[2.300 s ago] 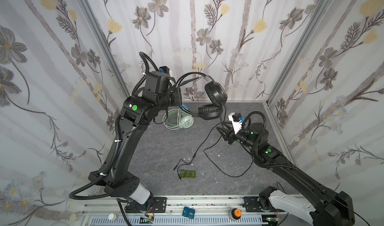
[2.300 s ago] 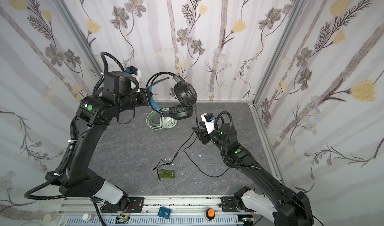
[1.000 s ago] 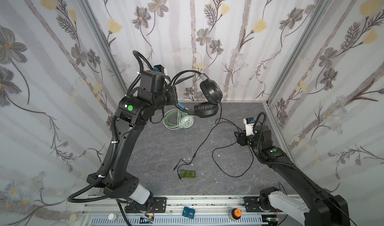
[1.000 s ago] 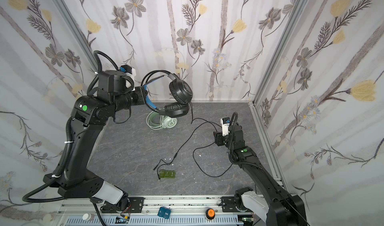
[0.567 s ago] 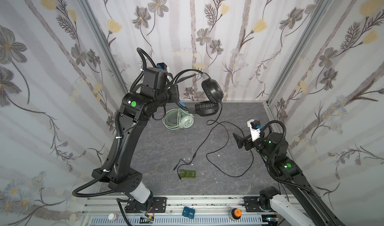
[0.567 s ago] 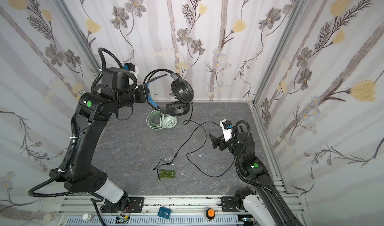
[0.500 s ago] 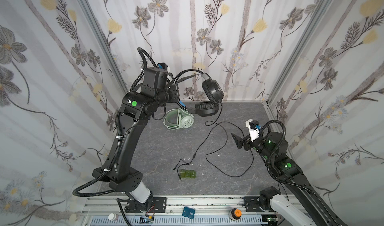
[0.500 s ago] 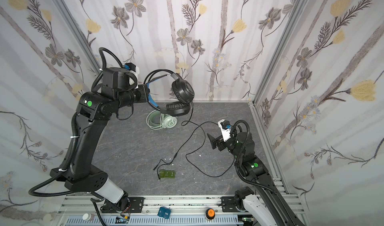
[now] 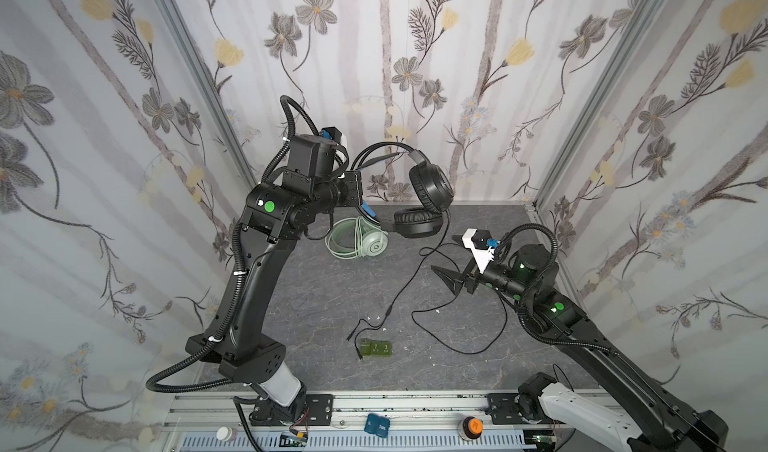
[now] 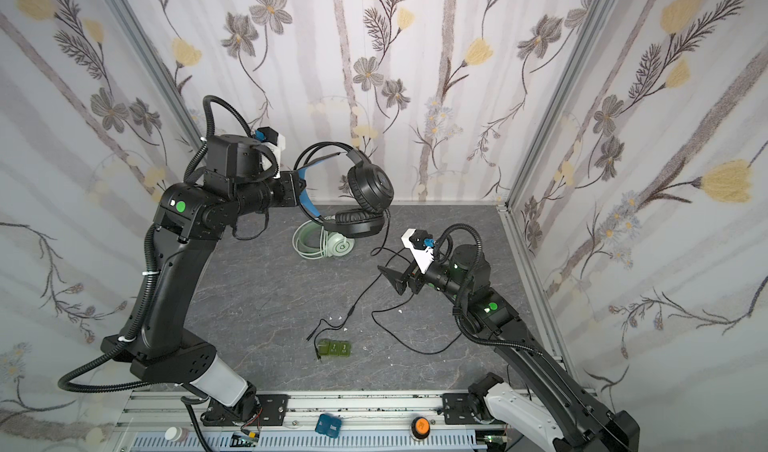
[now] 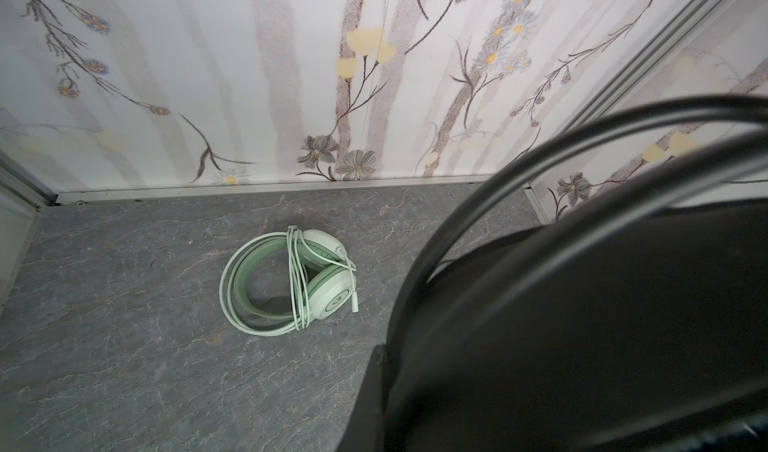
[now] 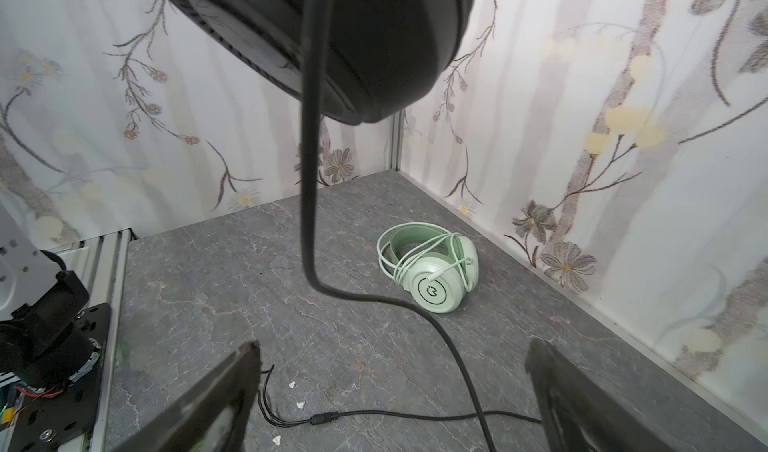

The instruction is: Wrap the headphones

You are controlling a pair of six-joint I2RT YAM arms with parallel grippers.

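Green headphones [image 9: 357, 242] lie upper centre, cord [image 11: 297, 288] wound round them: that pair's done. Black headphones [image 9: 428, 196] hang just above, left gripper [image 9: 358, 189] clamped tight on the headband. Their cable [image 9: 415, 271] sprawls loose mid-frame, unwrapped. Right gripper [image 9: 453, 278], centre right, gapes wide and empty. Back wall [image 9: 415, 55] close; bare floor [image 9: 324, 304] lower left.

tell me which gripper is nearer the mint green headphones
Left. The left gripper, shut on the black headset, hangs just above the mint green headphones; the right gripper is open, farther off to the right, over the black cable.
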